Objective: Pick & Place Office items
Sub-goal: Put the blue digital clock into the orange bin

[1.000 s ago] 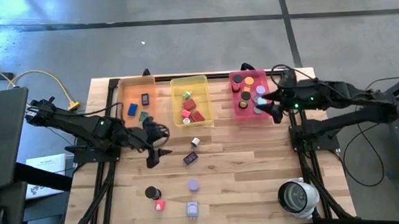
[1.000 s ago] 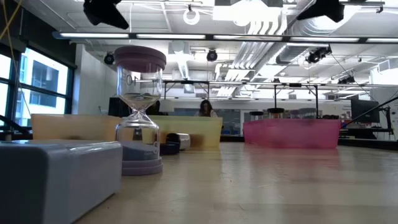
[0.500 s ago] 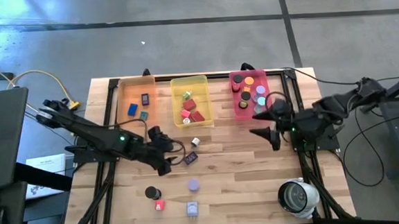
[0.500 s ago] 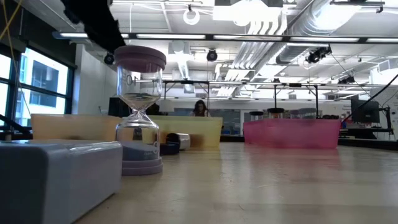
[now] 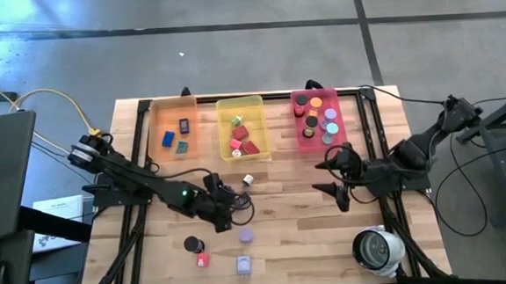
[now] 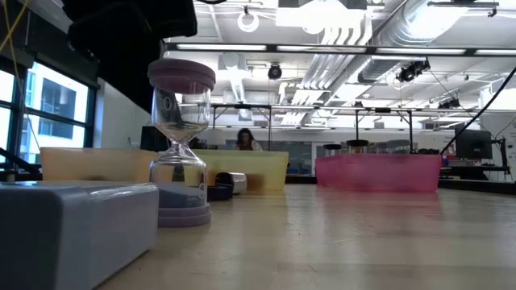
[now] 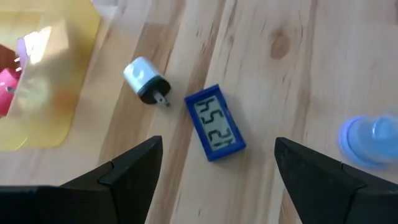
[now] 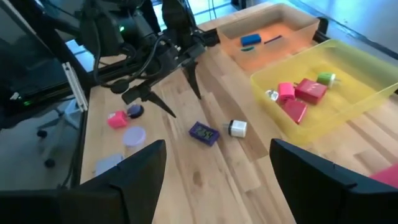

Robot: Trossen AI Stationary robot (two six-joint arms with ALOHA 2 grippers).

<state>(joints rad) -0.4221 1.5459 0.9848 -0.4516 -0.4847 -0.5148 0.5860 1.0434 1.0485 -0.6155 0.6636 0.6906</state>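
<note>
Pale wooden plank surface – visible grain, knots, satin sheen. Yellow translucent plastic tray, orange translucent plastic tray, pink translucent plastic tray – smooth, glossy walls. Small blue plastic clock with grey display – matt casing, shiny face. White-and-black plug adapter – smooth plastic, metal prongs. Lavender-capped hourglass – clear glass bulbs, matt plastic ends. Left pincer fingers – dark matt plastic.

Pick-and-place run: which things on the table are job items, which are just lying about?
Job items:
small blue digital clock
white plug adapter
lavender-capped hourglass
black-capped hourglass
pink small cube

Lying about:
large white-grey round device
</note>
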